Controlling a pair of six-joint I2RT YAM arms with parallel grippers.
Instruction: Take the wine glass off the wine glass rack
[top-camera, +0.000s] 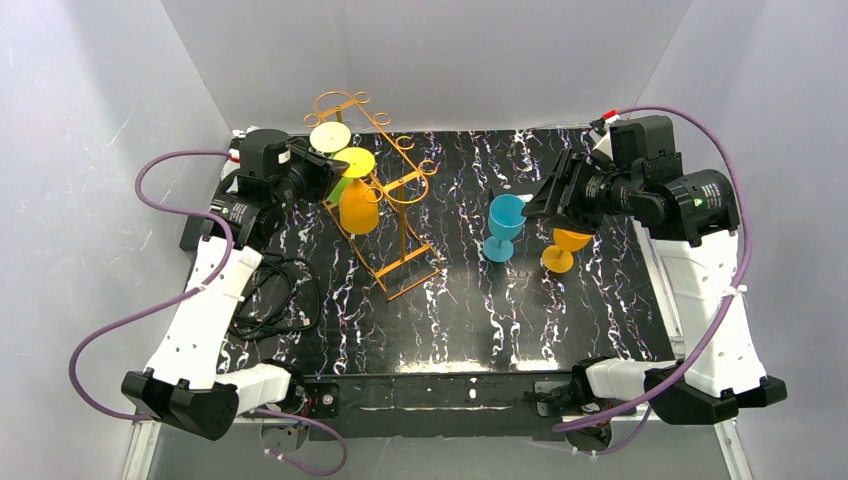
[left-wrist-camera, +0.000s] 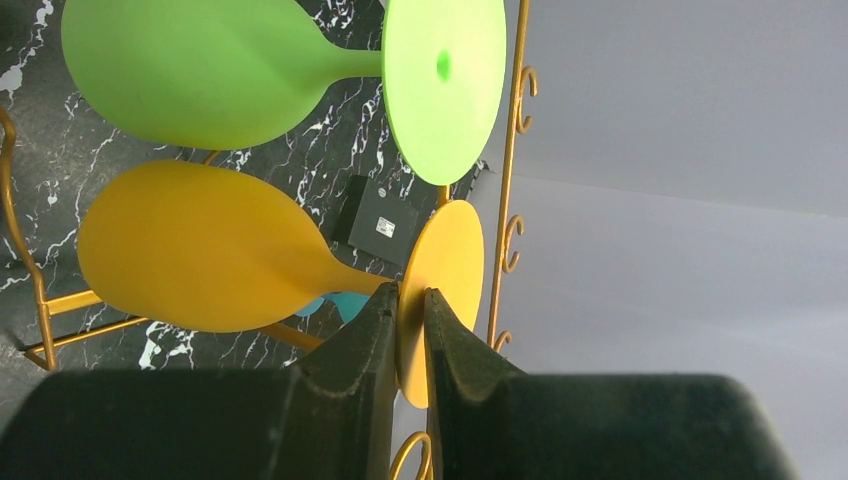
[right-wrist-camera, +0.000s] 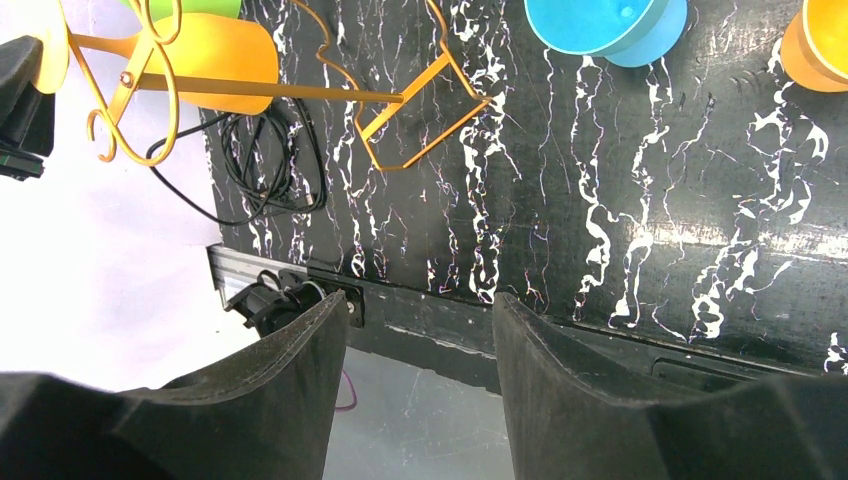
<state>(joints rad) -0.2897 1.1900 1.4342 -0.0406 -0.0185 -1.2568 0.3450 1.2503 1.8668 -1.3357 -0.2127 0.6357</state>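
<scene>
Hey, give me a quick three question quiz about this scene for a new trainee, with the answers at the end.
1. True or false: the right gripper holds a glass.
2. The left gripper pinches the hanging orange glass by its: A) bowl, B) foot, C) stem.
3. How many glasses hang on the wine glass rack?
Key: 1 false; 2 B; 3 two.
</scene>
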